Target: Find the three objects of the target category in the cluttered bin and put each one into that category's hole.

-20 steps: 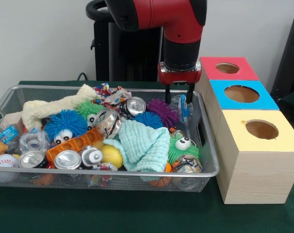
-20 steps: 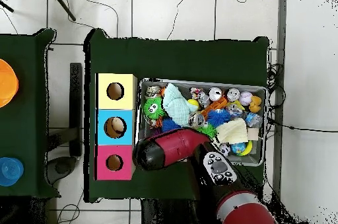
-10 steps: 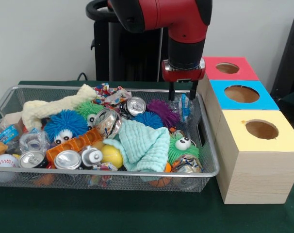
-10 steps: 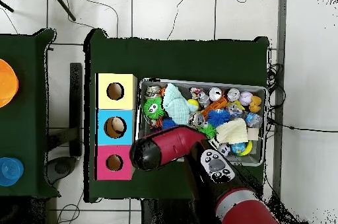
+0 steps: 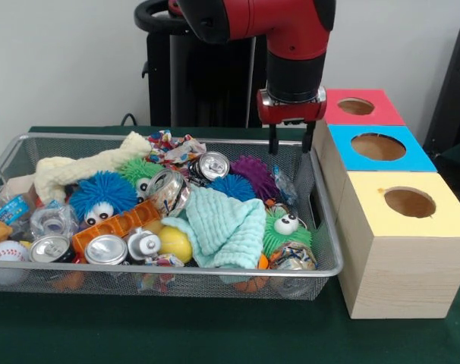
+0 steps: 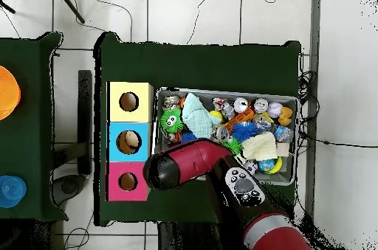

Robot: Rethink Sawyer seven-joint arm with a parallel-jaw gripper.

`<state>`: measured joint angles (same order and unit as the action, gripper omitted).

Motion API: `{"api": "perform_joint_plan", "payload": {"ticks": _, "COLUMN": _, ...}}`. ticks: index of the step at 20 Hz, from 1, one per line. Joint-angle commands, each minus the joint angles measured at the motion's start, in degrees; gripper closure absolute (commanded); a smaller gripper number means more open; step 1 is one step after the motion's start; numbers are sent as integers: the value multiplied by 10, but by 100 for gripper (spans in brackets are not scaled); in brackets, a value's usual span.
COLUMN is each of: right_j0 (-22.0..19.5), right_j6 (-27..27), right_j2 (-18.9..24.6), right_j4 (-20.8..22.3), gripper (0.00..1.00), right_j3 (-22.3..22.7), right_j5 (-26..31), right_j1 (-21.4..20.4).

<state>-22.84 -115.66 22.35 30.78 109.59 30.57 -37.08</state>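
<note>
Tool [image 5: 289, 147] has lifted; bottle [image 5: 284, 184] lies below in bin [image 5: 162, 286].

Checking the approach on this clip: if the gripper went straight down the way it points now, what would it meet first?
Probably the clear plastic bottle lying against the basket's right wall, just below the gripper. Depth is unclear; it could meet the purple fuzzy ball instead.
</note>
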Motion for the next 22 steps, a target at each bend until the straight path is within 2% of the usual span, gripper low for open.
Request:
{"api": "perform_joint_plan", "payload": {"ticks": 1, "right_j0": -22, "right_j6": 114, "right_j2": 38, "right_j4": 51, "gripper": 0, "right_j3": 39, "right_j5": 44, "right_j1": -4}}
{"api": "perform_joint_plan", "payload": {"ticks": 10, "right_j0": -22, "right_j6": 94, "right_j2": 34, "right_j4": 74, "gripper": 0, "right_j3": 24, "right_j5": 25, "right_j1": 14}}
{"api": "perform_joint_plan", "payload": {"ticks": 17, "right_j0": -7, "right_j6": -7, "right_j2": 12, "right_j4": 82, "gripper": 0, "right_j3": 11, "right_j5": -81, "right_j1": 29}}
{"api": "perform_joint_plan", "payload": {"ticks": 22, "right_j0": -5, "right_j6": -24, "right_j2": 8, "right_j4": 76, "gripper": 0, "right_j3": 13, "right_j5": -110, "right_j1": 25}}
